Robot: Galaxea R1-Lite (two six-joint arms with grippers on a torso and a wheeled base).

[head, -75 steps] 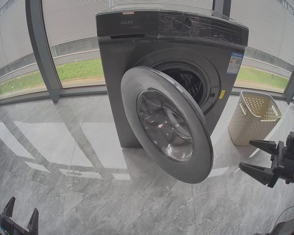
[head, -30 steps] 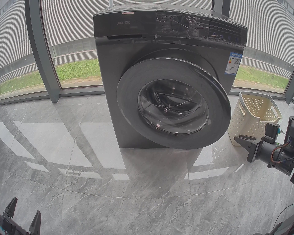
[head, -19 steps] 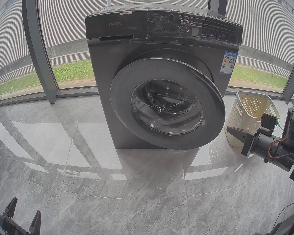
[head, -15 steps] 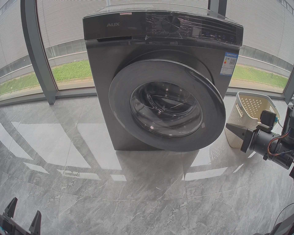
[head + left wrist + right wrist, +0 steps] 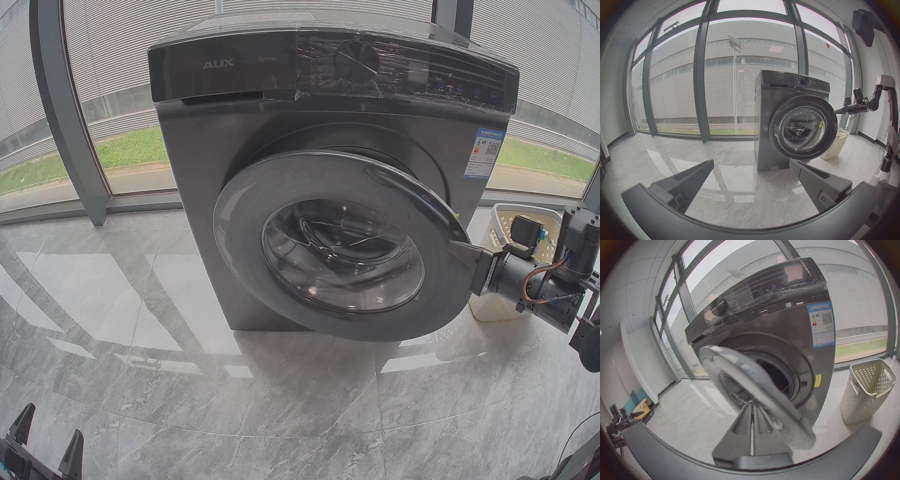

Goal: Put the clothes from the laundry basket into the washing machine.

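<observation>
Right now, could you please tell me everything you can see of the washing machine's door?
The door is a large round disc with a wide, smooth grey rim, plastic or metal by its look, around a domed clear window. It is hinged on the side of the washing machine toward the robot's left and stands ajar, so the dark drum opening shows behind it. The right gripper, fingers shut, has its tip at the door's free edge and seems to touch it.
</observation>
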